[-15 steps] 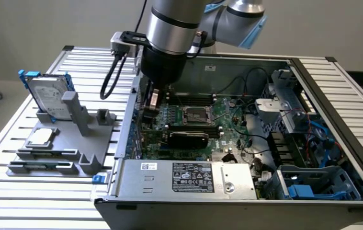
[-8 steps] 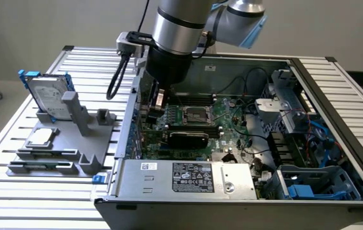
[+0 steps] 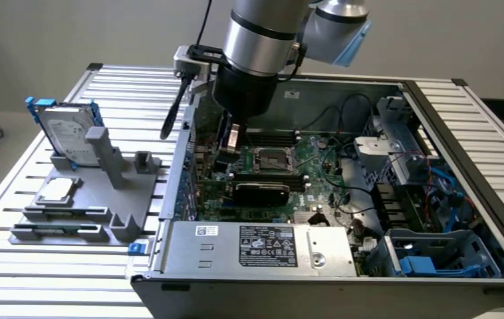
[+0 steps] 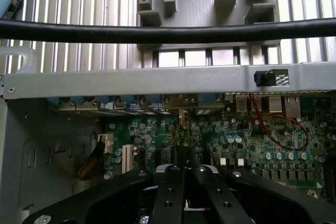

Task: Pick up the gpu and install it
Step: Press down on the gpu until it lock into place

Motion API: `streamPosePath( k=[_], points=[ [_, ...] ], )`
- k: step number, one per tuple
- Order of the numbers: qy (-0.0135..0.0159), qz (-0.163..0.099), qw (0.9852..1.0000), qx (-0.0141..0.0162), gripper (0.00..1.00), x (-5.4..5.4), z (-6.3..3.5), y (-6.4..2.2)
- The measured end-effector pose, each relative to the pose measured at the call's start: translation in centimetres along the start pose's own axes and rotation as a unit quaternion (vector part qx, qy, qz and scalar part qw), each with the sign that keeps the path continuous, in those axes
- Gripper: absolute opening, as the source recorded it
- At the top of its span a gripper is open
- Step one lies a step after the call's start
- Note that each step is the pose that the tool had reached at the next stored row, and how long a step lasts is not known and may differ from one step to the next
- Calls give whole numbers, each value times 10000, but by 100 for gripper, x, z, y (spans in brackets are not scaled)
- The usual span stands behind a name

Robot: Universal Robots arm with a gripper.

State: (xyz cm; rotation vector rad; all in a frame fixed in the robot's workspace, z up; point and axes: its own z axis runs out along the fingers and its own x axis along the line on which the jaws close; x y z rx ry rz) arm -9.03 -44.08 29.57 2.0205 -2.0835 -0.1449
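Inside the open computer case [image 3: 465, 173], our gripper [image 4: 184, 174] is clamped shut over the motherboard [image 4: 220, 140]; it holds no part, so there is nothing to release.

A robotics lab or test bench for computer assembly is showing here. A slatted aluminium worktable [image 3: 30, 266] is carrying an open desktop computer case [image 3: 465, 166], lid off, its green motherboard [image 3: 274, 166], cabling and power supply unit [image 3: 265, 249] lying exposed. A grey moulded fixture [image 3: 101, 193] is sitting beside the case on the exterior view's left, presenting parts in dedicated slots: a hard drive in a blue frame [image 3: 61, 129] standing upright and a square processor chip [image 3: 55, 191] lying flat. An industrial robot arm [image 3: 261, 40] is hanging over the case. Bare pale walls are closing off the background.
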Motion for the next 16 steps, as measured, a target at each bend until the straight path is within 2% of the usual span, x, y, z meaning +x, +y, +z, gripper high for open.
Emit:
streamPosePath(
  k=[8, 16],
  points=[
    [-2, 4, 10000, 43, 11, -3, -39, -158],
    [-2, 4, 10000, 39, 11, -3, -41, -167]
  ],
)
